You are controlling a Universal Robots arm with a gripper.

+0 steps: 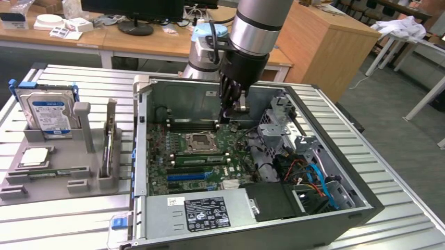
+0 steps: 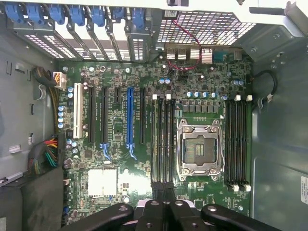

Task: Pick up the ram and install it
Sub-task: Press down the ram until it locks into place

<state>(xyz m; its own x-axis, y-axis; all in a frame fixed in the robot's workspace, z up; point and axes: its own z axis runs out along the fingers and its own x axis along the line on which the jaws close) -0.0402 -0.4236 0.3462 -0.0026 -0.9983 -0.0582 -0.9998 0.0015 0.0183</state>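
With the pincer (image 1: pixel 226 119) shut on nothing over the ram (image 1: pixel 198 158), which seems only loosely slotted, an off-centre press could tilt it and strain the motherboard (image 1: pixel 161 156).

We see a green, finely traced motherboard (image 2: pixel 120 163) carrying one bright blue plastic slot (image 2: pixel 130 118), one white plastic slot (image 2: pixel 77 113) and several black ones. The square metal processor socket (image 2: pixel 198 149) is silver around a dark centre. The gripper (image 2: pixel 164 187) is glossy black. On the left, the upright silver hard drive (image 1: pixel 47 112) wears a blue-and-white label, set in a plain grey plastic holder (image 1: pixel 82 125). The metal table (image 1: pixel 62 224) is ribbed silver.
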